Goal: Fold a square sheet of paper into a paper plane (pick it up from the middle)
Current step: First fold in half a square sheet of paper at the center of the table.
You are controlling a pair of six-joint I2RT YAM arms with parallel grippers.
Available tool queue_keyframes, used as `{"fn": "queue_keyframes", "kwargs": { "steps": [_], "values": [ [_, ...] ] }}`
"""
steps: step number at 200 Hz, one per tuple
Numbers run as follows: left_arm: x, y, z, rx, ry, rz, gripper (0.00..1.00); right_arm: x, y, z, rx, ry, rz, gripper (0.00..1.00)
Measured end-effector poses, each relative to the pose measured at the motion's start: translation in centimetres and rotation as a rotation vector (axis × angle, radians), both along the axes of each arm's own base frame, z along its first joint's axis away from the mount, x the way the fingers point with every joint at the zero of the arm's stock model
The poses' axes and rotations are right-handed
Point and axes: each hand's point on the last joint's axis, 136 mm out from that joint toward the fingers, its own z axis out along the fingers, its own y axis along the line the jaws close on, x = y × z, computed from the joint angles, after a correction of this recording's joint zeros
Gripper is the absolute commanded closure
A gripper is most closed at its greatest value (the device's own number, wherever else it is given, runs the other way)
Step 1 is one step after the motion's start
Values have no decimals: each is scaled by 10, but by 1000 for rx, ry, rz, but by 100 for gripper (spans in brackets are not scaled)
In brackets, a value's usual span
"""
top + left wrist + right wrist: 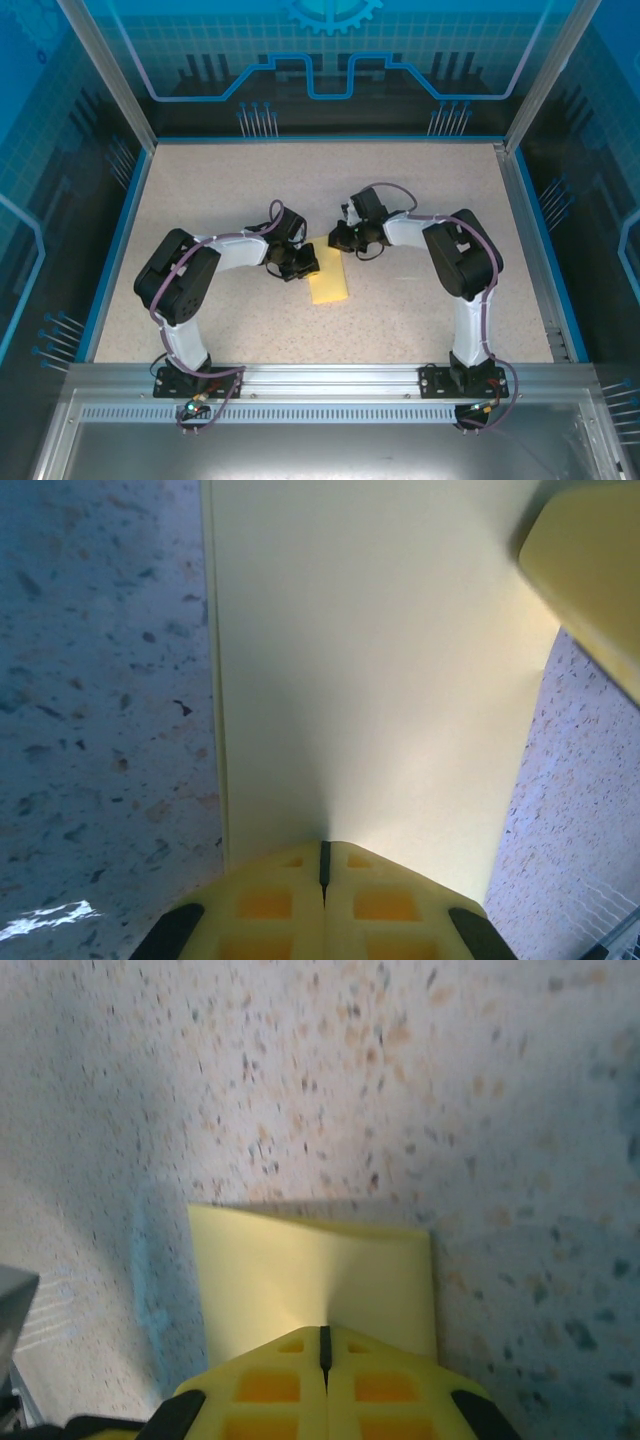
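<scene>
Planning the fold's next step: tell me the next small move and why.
Probably slide the left gripper along the sheet of paper to press the fold flat: the sheet lies as a narrow rectangle, and both closed grippers have their fingers on it, the right gripper at one short end.

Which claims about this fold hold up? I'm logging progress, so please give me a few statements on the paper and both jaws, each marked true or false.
1. The pale yellow paper sheet lies on the speckled table. True.
2. The left gripper has its jaws wide open. False: they are closed, with the tips at the paper's edge.
3. The paper is a narrow pointed dart. False: it is a flat rectangle with straight edges.
4. The right gripper has its jaws closed at the paper. True.
</scene>
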Motion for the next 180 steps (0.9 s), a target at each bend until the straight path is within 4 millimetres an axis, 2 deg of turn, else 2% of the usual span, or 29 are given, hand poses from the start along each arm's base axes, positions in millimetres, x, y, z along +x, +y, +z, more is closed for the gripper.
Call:
{"fn": "queue_keyframes", "kwargs": {
  "steps": [63, 124, 150, 180],
  "values": [
    [0, 0, 0, 0, 0, 0, 100, 7, -2, -2, 14, 20, -39, 95],
    [0, 0, 0, 0, 0, 0, 100, 25, -5, 5, 32, -24, -66, 95],
    [0, 0, 0, 0, 0, 0, 100, 28, -5, -3, 19, -14, -71, 95],
    [0, 0, 0, 0, -1, 0, 100, 30, -7, -3, 3, -5, -84, 96]
  ]
}}
